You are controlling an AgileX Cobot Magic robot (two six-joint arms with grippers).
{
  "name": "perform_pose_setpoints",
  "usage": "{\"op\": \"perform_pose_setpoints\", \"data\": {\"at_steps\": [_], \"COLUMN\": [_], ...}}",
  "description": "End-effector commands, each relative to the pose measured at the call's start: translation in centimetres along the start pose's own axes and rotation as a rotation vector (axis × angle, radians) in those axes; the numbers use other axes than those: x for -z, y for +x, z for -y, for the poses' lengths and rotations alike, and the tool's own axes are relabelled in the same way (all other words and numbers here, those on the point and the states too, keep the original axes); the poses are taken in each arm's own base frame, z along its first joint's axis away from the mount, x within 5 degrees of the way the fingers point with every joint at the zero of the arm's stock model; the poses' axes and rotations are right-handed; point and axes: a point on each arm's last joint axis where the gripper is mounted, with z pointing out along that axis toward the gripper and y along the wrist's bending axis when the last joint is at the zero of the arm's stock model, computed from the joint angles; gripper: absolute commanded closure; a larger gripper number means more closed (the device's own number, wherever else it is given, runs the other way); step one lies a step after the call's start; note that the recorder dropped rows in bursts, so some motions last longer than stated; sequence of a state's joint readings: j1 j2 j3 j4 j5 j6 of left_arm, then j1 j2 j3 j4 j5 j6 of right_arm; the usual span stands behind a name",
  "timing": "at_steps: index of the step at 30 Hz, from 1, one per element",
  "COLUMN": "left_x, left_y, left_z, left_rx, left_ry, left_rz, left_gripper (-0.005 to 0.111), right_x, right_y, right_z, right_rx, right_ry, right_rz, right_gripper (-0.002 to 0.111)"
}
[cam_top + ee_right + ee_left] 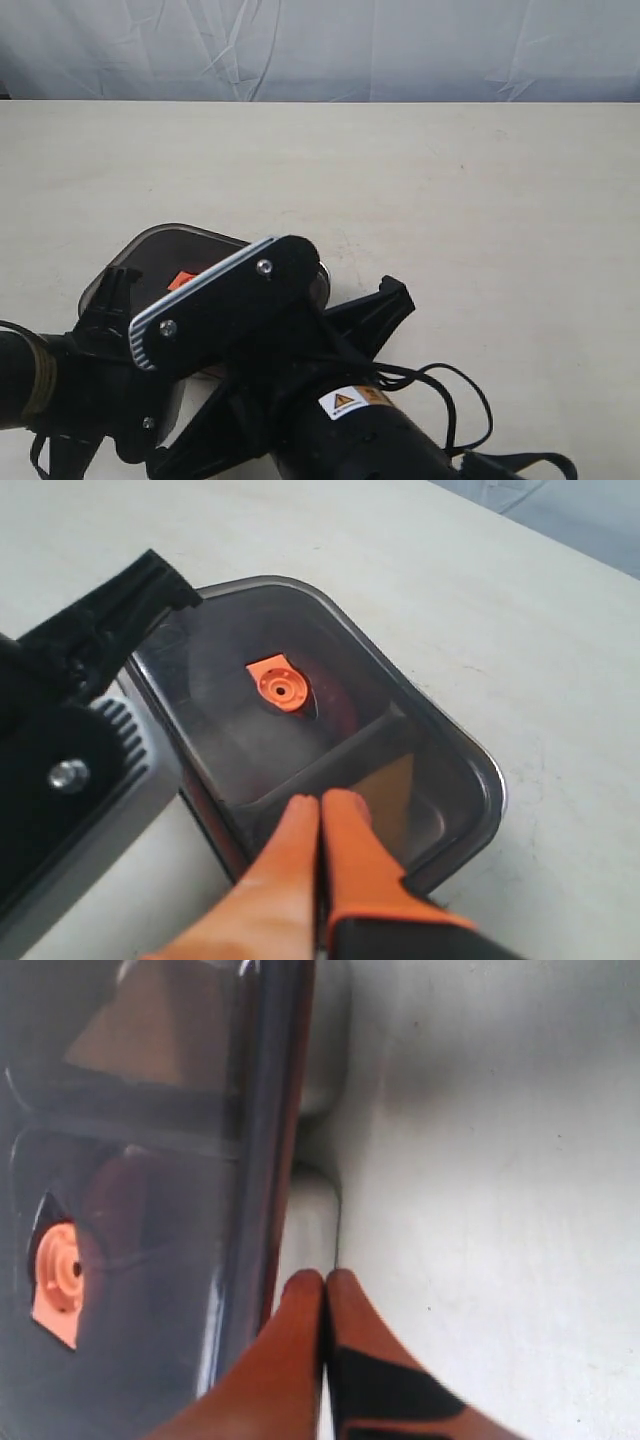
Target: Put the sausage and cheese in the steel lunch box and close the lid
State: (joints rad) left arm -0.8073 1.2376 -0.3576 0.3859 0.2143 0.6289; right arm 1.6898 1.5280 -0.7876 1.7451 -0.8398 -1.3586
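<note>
lid (225, 670) laid on the steel lunch box (492, 785), ready to be pressed shut
right gripper (320, 802) and left gripper (325, 1278) both have fingers together, empty, tips near the lid's edges. sausage (337, 705) and cheese (395, 788) show through it (separate compartments). press straight down and evenly, so the seal seats and the box doesn't skid.

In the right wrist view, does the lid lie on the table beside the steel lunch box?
No, the lid lies on top of the steel lunch box and covers it.
</note>
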Motion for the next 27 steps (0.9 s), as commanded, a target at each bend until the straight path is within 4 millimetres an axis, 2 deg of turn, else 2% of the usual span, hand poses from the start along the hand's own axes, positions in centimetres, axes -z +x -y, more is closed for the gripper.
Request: {"op": "perform_pose_setpoints", "data": {"at_steps": [1, 6, 11, 15, 20, 24, 27], "left_x": [1.7, 3.9, 6.1, 7.4, 7.6, 7.2, 6.1], "left_y": [0.2, 0.9, 1.1, 1.6, 3.8, 5.3, 5.7], "left_z": [0.0, 0.2, -0.2, -0.8, -2.5, -4.1, -4.6], "left_rx": [0.08, 0.08, 0.105, 0.108, 0.249, 0.306, 0.328], "left_ry": [-0.021, -0.047, -0.153, -0.271, -0.44, -0.571, -0.549], "left_rz": [0.006, -0.024, 0.037, 0.035, -0.13, -0.238, -0.242], "left_gripper": [0.107, 0.107, 0.107, 0.107, 0.107, 0.107, 0.107], "right_x": [0.1, 0.1, -0.3, -2.3, -4.0, -4.2, -4.1], "right_y": [-0.2, -0.2, -0.2, -0.2, -0.1, 0.0, 0.1], "right_z": [0.4, 0.4, 0.5, 1.3, 2.6, 1.6, 1.1], "right_rx": [-0.004, -0.004, -0.011, -0.055, -0.098, -0.118, -0.12], "right_ry": [0.029, 0.029, 0.019, -0.044, -0.051, -0.213, -0.261], "right_rz": [0.01, 0.01, 0.0, -0.058, -0.098, -0.132, -0.14], "right_gripper": [0.109, 0.109, 0.109, 0.109, 0.109, 0.109, 0.109]}}
